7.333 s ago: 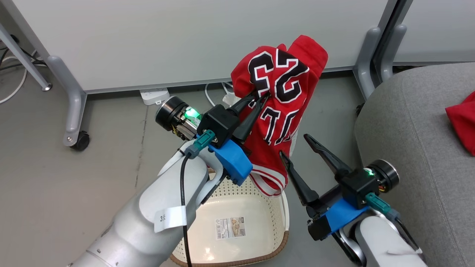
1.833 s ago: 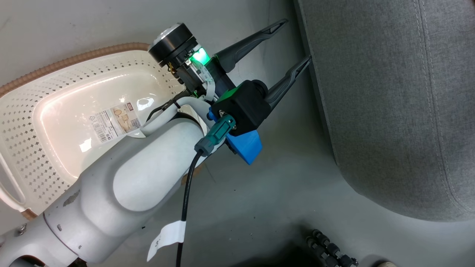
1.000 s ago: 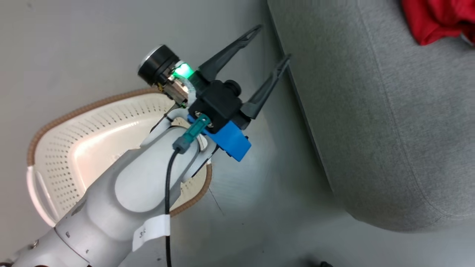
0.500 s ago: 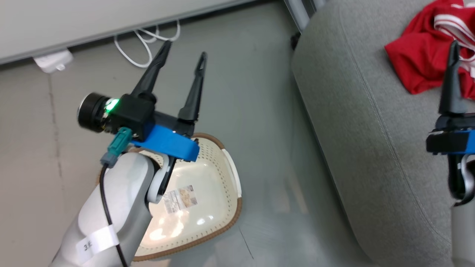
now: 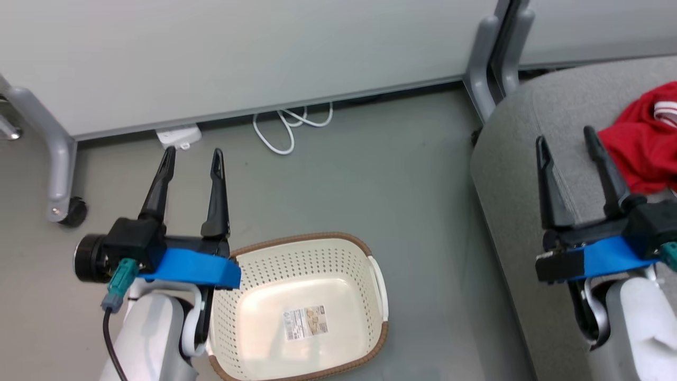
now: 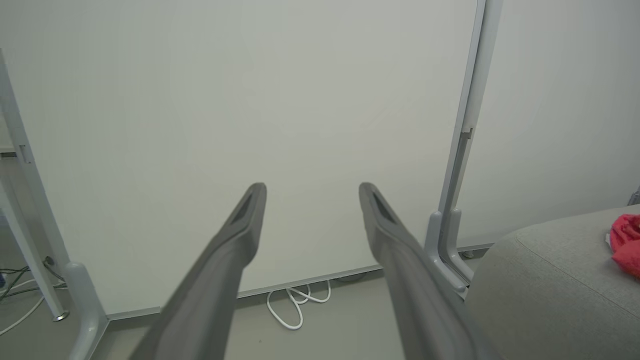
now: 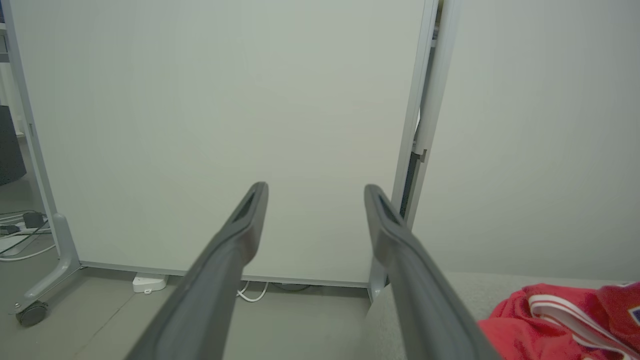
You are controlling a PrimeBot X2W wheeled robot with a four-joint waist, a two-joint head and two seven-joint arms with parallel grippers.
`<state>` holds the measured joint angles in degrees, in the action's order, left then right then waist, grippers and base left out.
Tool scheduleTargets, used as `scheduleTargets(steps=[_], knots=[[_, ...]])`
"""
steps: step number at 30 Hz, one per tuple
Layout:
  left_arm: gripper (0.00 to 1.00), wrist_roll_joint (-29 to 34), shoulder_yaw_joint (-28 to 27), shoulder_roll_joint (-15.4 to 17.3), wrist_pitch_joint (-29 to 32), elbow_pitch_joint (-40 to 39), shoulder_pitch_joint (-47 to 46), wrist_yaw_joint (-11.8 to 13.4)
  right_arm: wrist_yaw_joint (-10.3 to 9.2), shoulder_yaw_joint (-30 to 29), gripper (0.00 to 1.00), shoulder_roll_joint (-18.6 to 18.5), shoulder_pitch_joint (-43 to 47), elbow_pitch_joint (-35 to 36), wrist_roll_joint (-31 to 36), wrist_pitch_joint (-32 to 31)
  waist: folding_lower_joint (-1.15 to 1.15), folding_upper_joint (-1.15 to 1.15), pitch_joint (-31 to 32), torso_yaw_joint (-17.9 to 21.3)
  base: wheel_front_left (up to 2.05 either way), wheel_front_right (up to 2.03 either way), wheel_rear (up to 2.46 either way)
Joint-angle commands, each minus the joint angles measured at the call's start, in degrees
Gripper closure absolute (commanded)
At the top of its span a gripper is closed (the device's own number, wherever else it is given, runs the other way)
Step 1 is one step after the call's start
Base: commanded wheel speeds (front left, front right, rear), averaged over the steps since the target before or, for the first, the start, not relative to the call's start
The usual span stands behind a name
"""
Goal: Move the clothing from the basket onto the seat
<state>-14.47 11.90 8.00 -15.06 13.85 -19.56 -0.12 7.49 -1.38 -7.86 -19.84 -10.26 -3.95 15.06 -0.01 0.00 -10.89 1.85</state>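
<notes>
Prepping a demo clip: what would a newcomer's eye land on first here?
The red clothing heaped on the grey seat at the head view's right edge stands out first. Next comes the cream basket on the floor at lower centre, holding nothing but its label. The left gripper beside the basket and the right gripper over the seat both stand open and hold nothing.
</notes>
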Motion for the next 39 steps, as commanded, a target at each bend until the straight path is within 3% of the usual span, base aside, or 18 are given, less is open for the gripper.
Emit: scheduleTargets(steps=[1,17,39], knots=[[0.00,0.89,-1.43,-0.58,-0.16,-0.36,1.70,-0.90,0.01,0.37,0.00,0.29,2.25,-0.61,-0.51,0.17,0.01,0.00,2.36,-1.88,0.00,0.00,0.00],[0.00,5.18,-8.73,-4.74,-0.16,0.51,11.42,-5.36,0.01,-0.82,0.00,3.34,12.95,-2.98,-2.09,0.17,0.01,0.00,8.95,-4.90,0.00,0.00,0.00],[0.00,5.10,-9.53,-5.13,-0.16,1.80,15.78,-6.55,0.01,-2.05,0.00,4.94,17.83,-4.36,-2.61,0.17,0.01,0.00,11.72,-6.52,0.00,0.00,0.00]])
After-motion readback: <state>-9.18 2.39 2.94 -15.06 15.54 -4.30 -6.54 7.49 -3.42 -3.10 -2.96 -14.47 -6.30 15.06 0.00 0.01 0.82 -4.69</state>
